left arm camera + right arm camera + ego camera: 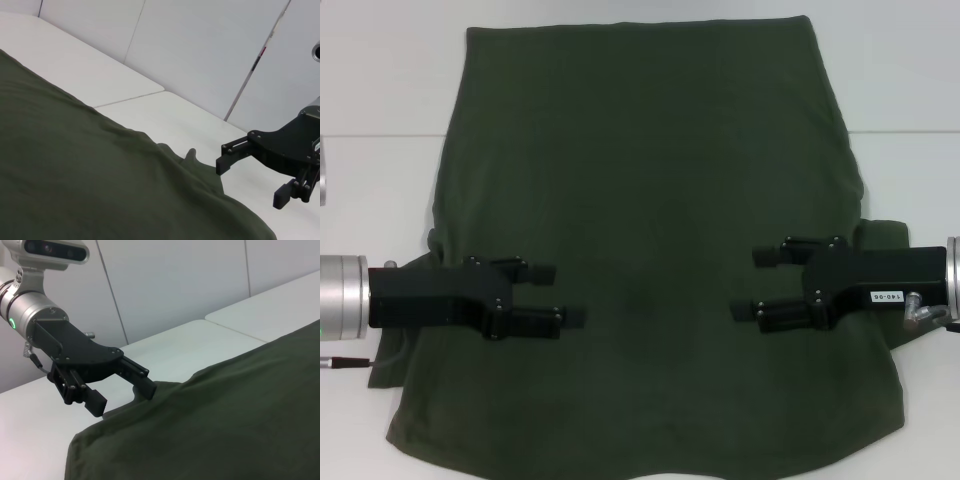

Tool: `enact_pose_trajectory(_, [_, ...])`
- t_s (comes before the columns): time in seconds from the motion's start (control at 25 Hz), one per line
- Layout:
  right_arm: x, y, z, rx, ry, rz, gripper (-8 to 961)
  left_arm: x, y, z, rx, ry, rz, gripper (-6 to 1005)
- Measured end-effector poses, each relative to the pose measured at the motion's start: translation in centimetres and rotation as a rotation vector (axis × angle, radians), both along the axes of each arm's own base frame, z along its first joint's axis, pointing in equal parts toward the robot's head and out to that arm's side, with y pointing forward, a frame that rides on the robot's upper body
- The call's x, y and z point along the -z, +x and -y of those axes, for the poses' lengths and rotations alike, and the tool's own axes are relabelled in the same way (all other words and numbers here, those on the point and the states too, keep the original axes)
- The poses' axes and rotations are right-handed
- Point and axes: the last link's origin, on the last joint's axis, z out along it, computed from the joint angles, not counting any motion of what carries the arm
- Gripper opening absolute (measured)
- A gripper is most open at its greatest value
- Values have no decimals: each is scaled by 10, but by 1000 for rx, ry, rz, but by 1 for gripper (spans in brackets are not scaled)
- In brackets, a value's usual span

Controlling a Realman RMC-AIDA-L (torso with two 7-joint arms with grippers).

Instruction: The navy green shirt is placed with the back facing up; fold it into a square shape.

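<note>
The navy green shirt lies flat on the white table, plain side up, and fills most of the head view. It also shows in the left wrist view and the right wrist view. My left gripper hovers over the shirt's left side, open, with its fingers pointing inward and nothing between them. My right gripper mirrors it over the right side, also open and empty. Each wrist view shows the other arm's gripper: the right gripper and the left gripper.
A bit of sleeve pokes out past the shirt's right edge, beside the right arm. Bare white table borders the shirt on both sides. A seam runs across the table. Pale wall panels stand behind the table.
</note>
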Motion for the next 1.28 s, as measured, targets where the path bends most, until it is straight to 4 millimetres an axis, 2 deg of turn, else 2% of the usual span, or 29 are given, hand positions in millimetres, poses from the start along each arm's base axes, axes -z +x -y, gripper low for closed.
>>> enact_pose_trajectory(0.72, [0, 0, 0, 13, 1, -5, 941, -1, 0, 0, -32, -7, 12, 903])
enact_pose_trajectory(0.88, [-5, 5, -8, 114, 24, -17, 941, -14, -8, -6, -221, -29, 48, 903])
enact_pose_trajectory(0.96, [-10, 11, -17, 233, 57, -17, 941, -23, -12, -9, -308, -25, 76, 904])
enact_pose_trajectory(1.28, [-14, 16, -21, 312, 75, -29, 941, -69, -46, -9, -651, 90, 256, 904])
